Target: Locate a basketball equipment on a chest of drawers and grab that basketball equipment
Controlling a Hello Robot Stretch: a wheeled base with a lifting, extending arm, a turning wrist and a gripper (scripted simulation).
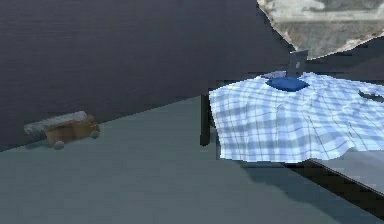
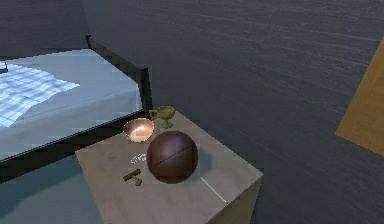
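Can't tell how the pincer stands. Smooth, round, dark-brown basketball (image 2: pixel 172 157) sits on a boxy pale-wood chest of drawers (image 2: pixel 105 170), shiny bowl (image 2: pixel 139 128) just behind.

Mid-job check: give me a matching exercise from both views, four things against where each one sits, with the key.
Things:
1. basketball
2. bowl
3. blue pillow
4. small wooden cannon-like object

Places:
A. on the floor, against the dark wall
B. on the checked blanket
C. around the middle of the chest of drawers top
D. on the same top, up-left of the ball in the arm side view

Pairs: 1-C, 2-D, 3-B, 4-A
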